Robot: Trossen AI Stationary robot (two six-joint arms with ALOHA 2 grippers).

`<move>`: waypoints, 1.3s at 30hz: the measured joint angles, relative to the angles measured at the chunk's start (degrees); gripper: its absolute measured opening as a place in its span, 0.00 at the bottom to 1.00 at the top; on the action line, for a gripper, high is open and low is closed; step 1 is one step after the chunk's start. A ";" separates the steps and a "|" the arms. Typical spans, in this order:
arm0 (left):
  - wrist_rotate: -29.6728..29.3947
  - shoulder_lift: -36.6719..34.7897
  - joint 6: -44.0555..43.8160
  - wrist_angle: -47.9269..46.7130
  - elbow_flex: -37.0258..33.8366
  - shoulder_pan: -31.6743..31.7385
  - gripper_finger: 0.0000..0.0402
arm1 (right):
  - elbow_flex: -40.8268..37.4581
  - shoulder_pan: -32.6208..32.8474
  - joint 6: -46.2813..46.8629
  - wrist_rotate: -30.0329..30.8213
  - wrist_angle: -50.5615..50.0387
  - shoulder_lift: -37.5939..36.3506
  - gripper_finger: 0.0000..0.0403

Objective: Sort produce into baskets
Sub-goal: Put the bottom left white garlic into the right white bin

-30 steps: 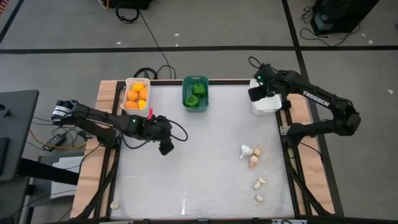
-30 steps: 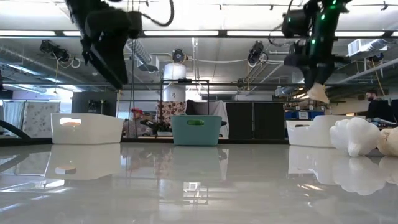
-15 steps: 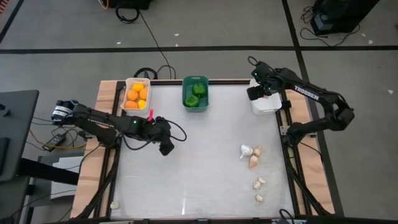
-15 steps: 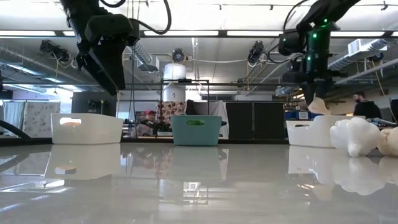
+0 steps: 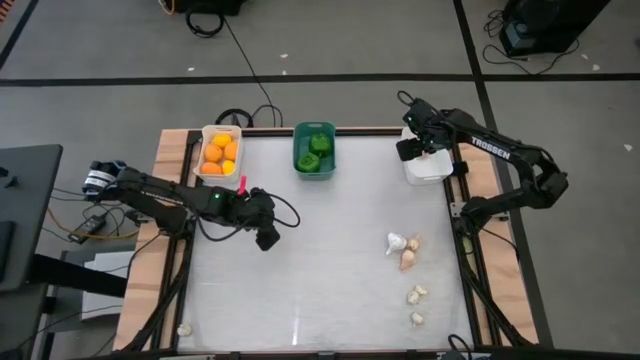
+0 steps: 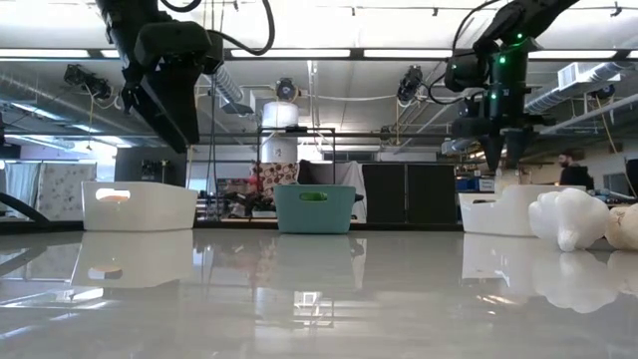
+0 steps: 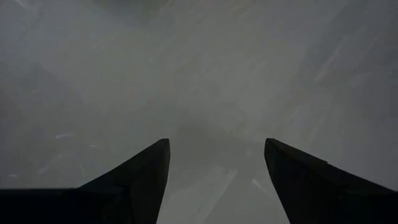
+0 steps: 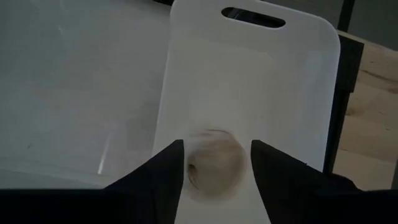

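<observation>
L gripper [image 7: 216, 180] seen from its own wrist cam: two dark fingers [image 7: 134, 186], spread apart w/ a wide gap, nothing between them. Past the fingers there's only the pale grey table [image 7: 205, 68], bare, w/ faint streaks and scuffs on its surface.
</observation>
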 joint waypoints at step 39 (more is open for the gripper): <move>26.91 0.58 -10.55 -14.27 0.02 -25.05 0.65 | 0.02 20.40 0.20 -4.40 6.39 -19.19 0.61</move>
